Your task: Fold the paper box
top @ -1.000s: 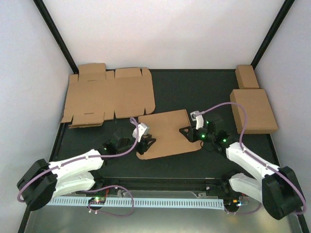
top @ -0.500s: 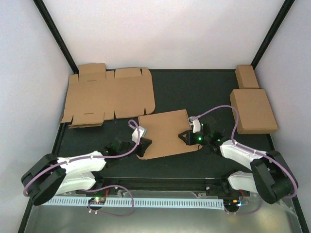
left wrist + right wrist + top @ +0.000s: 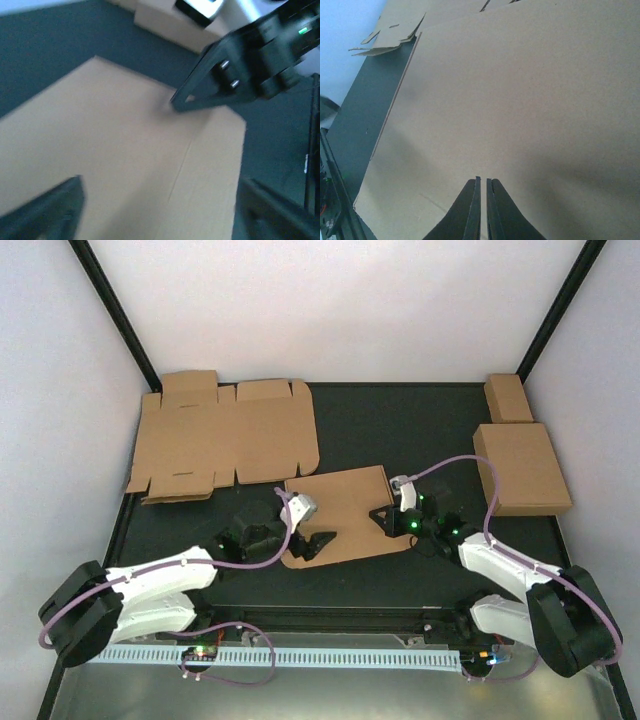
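The left arm [image 3: 160, 580] lies low over the table [image 3: 400, 430], reaching right to the near-left edge of the paper box [image 3: 345, 505], its jaws spread wide above the cardboard. The right arm [image 3: 500, 560] reaches left, its jaws pressed together, tips on the sheet's right part. The box lies mid-table between them. The left wrist view is blurred, so contact there is unclear.
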Controlling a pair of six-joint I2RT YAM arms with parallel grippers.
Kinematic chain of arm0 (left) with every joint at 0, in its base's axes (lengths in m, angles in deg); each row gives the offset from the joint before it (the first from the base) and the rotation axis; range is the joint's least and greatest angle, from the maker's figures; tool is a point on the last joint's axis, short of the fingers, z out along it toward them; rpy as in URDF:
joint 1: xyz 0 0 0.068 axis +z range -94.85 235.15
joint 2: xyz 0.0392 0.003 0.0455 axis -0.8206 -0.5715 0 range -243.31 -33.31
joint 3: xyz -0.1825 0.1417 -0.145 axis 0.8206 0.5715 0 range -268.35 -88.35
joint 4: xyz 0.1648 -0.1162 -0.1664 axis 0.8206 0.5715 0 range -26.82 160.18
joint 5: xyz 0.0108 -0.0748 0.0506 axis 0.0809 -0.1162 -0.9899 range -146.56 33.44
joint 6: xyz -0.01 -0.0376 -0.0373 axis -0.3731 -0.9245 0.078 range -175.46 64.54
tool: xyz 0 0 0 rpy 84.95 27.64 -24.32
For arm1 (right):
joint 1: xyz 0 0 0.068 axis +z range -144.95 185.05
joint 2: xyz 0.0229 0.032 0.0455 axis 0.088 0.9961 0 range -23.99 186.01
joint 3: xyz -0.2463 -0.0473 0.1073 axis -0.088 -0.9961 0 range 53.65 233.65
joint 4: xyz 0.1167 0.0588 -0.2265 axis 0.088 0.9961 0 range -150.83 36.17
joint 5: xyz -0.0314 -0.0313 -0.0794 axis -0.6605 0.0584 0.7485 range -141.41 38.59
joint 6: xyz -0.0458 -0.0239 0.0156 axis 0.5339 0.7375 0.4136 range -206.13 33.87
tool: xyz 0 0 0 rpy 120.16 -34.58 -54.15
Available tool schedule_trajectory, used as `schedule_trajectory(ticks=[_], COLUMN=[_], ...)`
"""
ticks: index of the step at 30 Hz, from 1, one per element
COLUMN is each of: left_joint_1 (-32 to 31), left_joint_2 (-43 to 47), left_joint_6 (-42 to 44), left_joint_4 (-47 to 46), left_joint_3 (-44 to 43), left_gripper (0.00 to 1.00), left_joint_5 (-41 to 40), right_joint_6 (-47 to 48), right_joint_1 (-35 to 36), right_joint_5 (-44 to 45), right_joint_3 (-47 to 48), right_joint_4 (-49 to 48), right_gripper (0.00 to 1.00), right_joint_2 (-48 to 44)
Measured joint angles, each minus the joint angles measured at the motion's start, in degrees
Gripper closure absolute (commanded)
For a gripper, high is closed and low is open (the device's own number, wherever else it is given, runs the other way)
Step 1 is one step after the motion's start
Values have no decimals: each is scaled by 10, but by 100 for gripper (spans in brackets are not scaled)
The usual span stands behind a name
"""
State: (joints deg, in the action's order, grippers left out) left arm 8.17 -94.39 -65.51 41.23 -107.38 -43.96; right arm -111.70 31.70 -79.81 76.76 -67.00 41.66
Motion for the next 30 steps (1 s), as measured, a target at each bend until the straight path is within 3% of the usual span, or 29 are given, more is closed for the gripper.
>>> schedule_trajectory(ticks=[11, 24, 30], left_joint_1=[-64, -121, -136], left_joint_2=[-53, -119, -160], left_joint_6=[254, 422, 468], left_joint_4=[-46, -122, -113], left_joint_3=[-62, -84, -108], left_gripper=[1, 1, 1], left_joint_5=[44, -11, -13], right_joint_6=[3, 15, 15], right_joint_1=[0, 0, 0], right_joint_5=[13, 25, 28], right_joint_3=[9, 25, 25], right_joint_4=[24, 54, 63], right_gripper=[96, 96, 95], right_joint_2=[-24, -44, -54])
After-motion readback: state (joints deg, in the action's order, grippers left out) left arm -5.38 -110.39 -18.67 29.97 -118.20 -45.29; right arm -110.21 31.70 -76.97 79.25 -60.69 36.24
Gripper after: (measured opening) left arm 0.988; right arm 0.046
